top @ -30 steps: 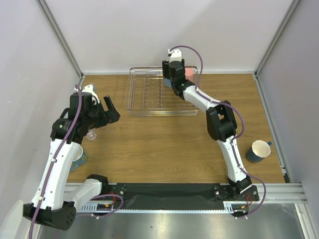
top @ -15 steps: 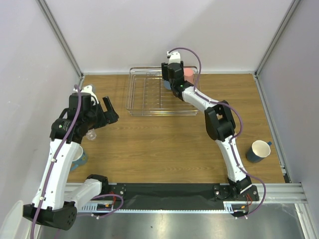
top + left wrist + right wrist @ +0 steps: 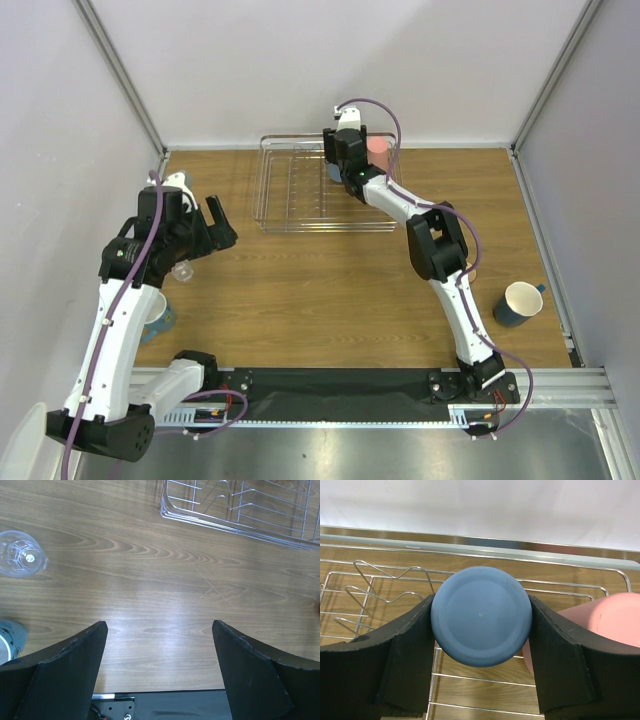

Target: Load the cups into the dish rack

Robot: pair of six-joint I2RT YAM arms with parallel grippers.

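The wood-grain counter [image 3: 320, 285] fills the middle of the view — pale panel walls [image 3: 300, 70] close it in on three sides, meeting at slanting aluminium posts [image 3: 120, 75]. Along its near edge runs a black strip [image 3: 330, 382], then a grey metal ledge [image 3: 330, 455].

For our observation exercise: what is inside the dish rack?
A pink cup sits in the rack, and the right gripper holds a blue cup bottom-up there. Whether it rests on the rack is hidden beneath it.

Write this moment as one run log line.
right gripper: shut on light blue tumbler, over silver wire dish rack | left gripper: open, empty
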